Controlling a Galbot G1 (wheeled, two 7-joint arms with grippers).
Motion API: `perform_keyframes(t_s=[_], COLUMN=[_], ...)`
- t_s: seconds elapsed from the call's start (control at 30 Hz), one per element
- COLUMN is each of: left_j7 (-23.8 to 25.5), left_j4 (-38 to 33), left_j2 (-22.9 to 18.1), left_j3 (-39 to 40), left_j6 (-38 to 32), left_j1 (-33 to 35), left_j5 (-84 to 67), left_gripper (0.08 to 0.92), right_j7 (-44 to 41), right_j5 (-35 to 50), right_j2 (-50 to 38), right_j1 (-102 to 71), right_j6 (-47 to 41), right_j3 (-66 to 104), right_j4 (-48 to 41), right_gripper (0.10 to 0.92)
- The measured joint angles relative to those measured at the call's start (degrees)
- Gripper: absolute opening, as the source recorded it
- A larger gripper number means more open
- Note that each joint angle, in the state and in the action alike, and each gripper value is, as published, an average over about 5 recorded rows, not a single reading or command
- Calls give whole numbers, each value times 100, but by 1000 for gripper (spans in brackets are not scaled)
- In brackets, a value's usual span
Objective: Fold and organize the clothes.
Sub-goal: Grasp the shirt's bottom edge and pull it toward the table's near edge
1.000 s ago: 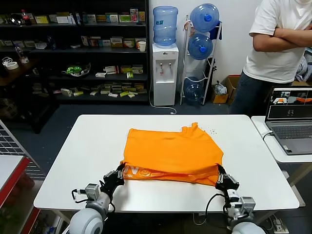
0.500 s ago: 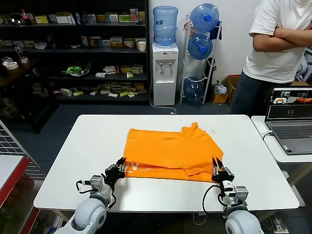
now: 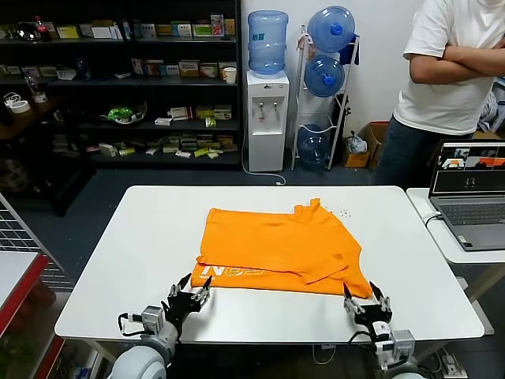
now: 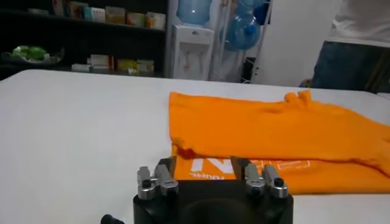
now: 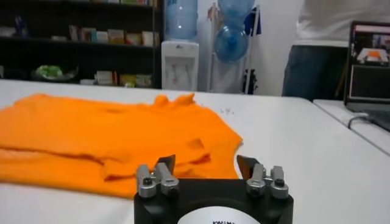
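The bright orange T-shirt (image 3: 276,245) lies partly folded on the white table (image 3: 118,253), with pale lettering on its near strip. It also shows in the left wrist view (image 4: 268,131) and the right wrist view (image 5: 103,140). My left gripper (image 3: 192,293) is open and empty just off the shirt's near left corner; it shows in its wrist view (image 4: 204,165). My right gripper (image 3: 364,298) is open and empty just off the near right corner; it shows in its wrist view (image 5: 206,163).
A laptop (image 3: 471,193) sits on a side table at the right. A person in a white T-shirt (image 3: 454,71) stands behind the table at the right. Shelves (image 3: 118,87) and a water dispenser (image 3: 267,103) stand farther back.
Both grippers let go of the shirt's near edge and drew back toward the table's front. The near strip dropped flat, showing its lettering.
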Motion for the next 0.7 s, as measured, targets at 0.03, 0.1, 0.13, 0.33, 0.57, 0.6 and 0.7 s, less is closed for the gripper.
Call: perform_keyframes(t_s=[0.03, 0.1, 0.13, 0.33, 0.57, 0.6, 0.7], left_j7=[23, 60, 76, 124, 145, 143, 128], left_j4=[30, 95, 128, 326, 530, 546, 599], left_j2=[-34, -83, -99, -169, -225, -232, -245], left_j3=[0, -1, 0, 11, 27, 32, 41], left_j6=[-6, -11, -12, -10, -5, -2, 6], left_j1=[5, -3, -16, -147, -321, -338, -371], left_j5=[20, 45, 51, 60, 33, 30, 27], left_gripper=[778, 805, 816, 822, 823, 823, 817], right_j7=[-6, -17, -21, -39, -43, -43, -48], right_j5=[0, 1, 4, 28, 94, 109, 148], right_j2=[1, 4, 5, 5, -13, -19, -35], right_j1=[-43, -104, -123, -103, 67, 100, 197], right_j6=[-11, -37, -54, -131, -154, -160, -182], right_j3=[17, 39, 45, 54, 58, 58, 44], right_j4=[-7, -26, -37, -114, -198, -202, -226], right_gripper=[819, 822, 822, 823, 823, 823, 820])
